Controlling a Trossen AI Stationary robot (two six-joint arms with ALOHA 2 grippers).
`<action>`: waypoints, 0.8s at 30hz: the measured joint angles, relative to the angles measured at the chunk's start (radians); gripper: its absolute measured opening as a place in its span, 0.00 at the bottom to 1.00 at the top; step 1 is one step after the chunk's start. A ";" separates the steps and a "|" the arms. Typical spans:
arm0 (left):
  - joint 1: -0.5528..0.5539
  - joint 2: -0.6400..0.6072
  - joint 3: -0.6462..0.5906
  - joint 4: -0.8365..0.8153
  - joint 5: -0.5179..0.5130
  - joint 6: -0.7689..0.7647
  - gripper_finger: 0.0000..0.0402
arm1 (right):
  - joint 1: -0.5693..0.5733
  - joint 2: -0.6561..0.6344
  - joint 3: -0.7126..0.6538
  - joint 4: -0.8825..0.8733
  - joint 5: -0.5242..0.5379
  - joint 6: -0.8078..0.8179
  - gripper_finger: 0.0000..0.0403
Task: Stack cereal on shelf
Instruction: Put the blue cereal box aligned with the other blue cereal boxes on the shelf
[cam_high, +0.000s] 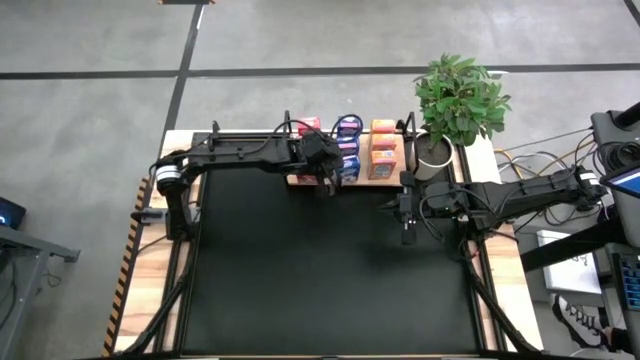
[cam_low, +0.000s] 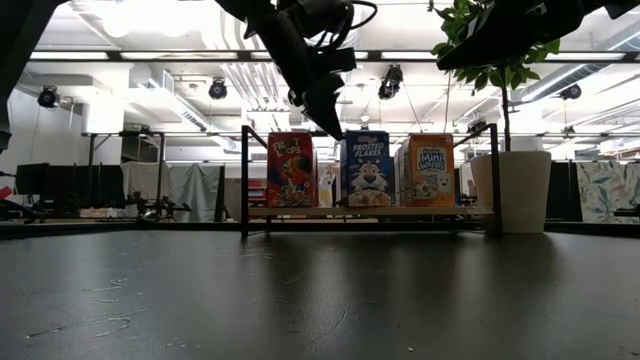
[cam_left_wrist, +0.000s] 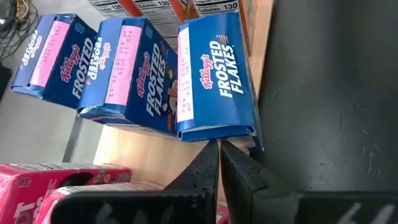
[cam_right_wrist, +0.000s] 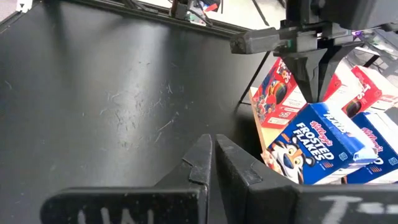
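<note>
The shelf (cam_high: 385, 176) is crowded by upright cereal boxes (cam_high: 382, 150); the near bench (cam_high: 330, 280) is left open.

Grey concrete floor (cam_high: 300, 40) around the table, dark seam lines crossing it. Black tabletop (cam_high: 330, 270) on a light-wood base, hazard-striped edge (cam_high: 127, 250) on one side. Potted plant (cam_high: 458, 100) in a white pot (cam_low: 518, 190) at the table's far corner. Cables and gear (cam_high: 605, 150) off to one side. Behind: exposed ceiling ducts (cam_low: 240, 85), strip lights (cam_low: 170, 55), hanging spot lamps (cam_low: 218, 90), grey curtains (cam_low: 190, 190).
</note>
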 joint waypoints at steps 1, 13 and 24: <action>0.000 0.000 0.000 0.000 0.000 0.000 0.00 | 0.000 0.000 0.000 0.000 0.000 0.001 0.03; 0.006 0.001 0.000 0.026 -0.030 0.001 0.00 | 0.000 0.000 0.000 0.000 0.000 0.006 0.03; -0.006 -0.021 0.000 -0.034 -0.059 0.003 0.00 | 0.000 0.000 0.000 -0.003 0.000 0.008 0.03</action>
